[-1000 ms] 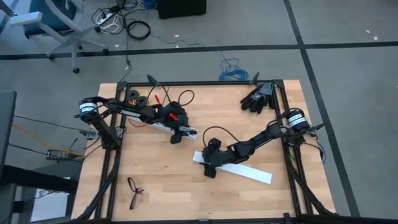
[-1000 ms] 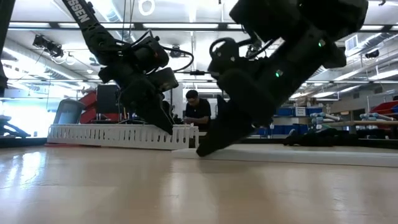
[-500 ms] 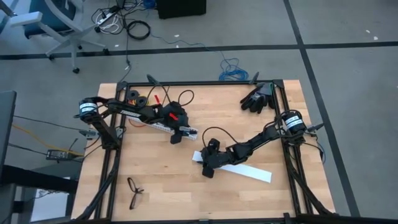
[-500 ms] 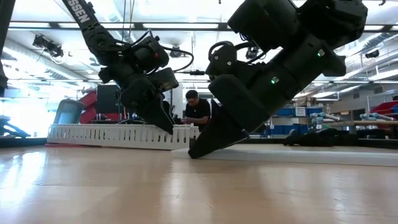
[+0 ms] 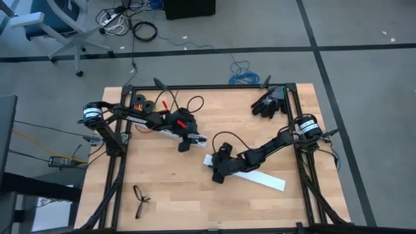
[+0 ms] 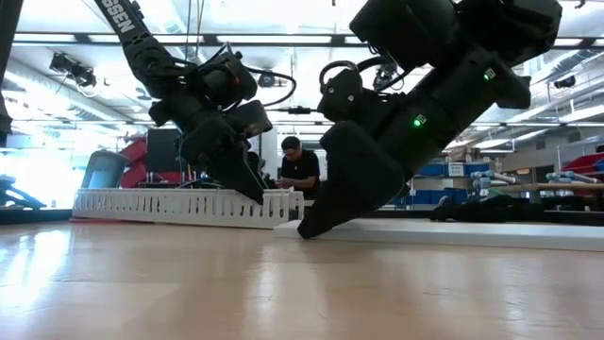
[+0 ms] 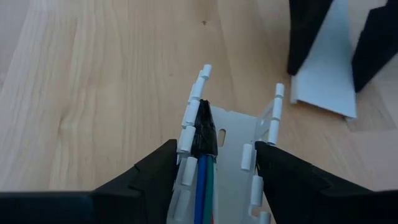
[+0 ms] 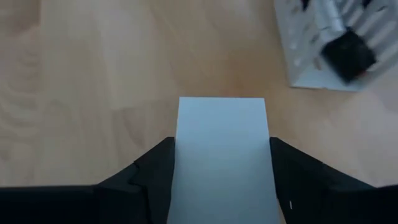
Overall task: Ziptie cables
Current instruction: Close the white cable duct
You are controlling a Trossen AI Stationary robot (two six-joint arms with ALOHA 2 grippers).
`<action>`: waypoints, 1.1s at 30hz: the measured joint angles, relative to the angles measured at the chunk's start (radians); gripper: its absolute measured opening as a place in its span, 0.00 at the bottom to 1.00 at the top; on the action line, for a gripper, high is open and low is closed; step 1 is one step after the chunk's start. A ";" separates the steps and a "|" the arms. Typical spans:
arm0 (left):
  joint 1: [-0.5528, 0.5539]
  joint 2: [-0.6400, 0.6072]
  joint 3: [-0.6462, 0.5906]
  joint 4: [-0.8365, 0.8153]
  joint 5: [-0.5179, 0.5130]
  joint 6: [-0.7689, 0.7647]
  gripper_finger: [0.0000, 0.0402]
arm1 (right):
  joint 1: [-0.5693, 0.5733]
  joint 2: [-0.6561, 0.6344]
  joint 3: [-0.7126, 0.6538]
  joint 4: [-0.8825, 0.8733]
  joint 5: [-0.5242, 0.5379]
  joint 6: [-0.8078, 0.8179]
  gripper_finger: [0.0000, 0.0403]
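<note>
1. High view: the left gripper [image 5: 184, 143] sat at the end of a slotted white rail [image 5: 168, 132]; the right gripper [image 5: 218, 174] was on a flat white strip [image 5: 257, 177].
2. Left wrist view: open fingers [image 7: 149, 176] stood on either side of the rail, with the cables [image 7: 204, 163] inside (black-taped tip).
3. Right wrist view: open fingers [image 8: 149, 171] sat on both sides of the strip.

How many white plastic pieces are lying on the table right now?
2. The slotted rail lies toward the table's left rear, under the left end effector, with wires inside. The flat white cover lies right of centre, its end between the right end effector's fingers.
</note>
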 joint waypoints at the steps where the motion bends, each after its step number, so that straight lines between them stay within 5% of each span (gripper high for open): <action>1: -0.003 0.000 0.000 0.000 0.000 0.000 0.55 | 0.000 -0.005 -0.001 -0.004 0.011 -0.005 0.53; 18: -0.066 0.000 0.000 0.004 -0.034 -0.001 0.55 | -0.054 -0.066 0.000 0.018 0.165 -0.023 0.56; 33: -0.072 0.000 0.000 0.002 -0.028 0.000 0.55 | -0.125 -0.071 0.004 -0.043 0.025 -0.005 0.57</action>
